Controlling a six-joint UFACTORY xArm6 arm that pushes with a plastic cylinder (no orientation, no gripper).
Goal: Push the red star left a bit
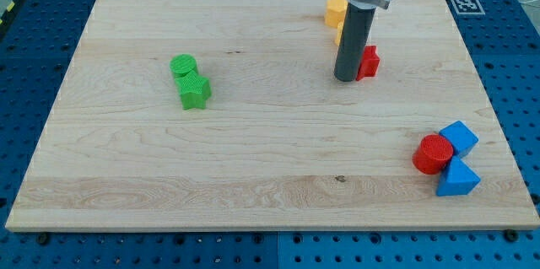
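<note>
Touching the red star's (368, 62) left side, my tip (347, 78).

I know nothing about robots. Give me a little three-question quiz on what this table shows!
1. True or false: my tip is on the view's left side of the red star.
2. How many blue blocks lie near the red cylinder?
3. Which colour is partly hidden behind the rod: A green, B yellow, C blue?

Key: 1 true, right beside it. 2 two: blue block and blue block. 3 B, the yellow block.
</note>
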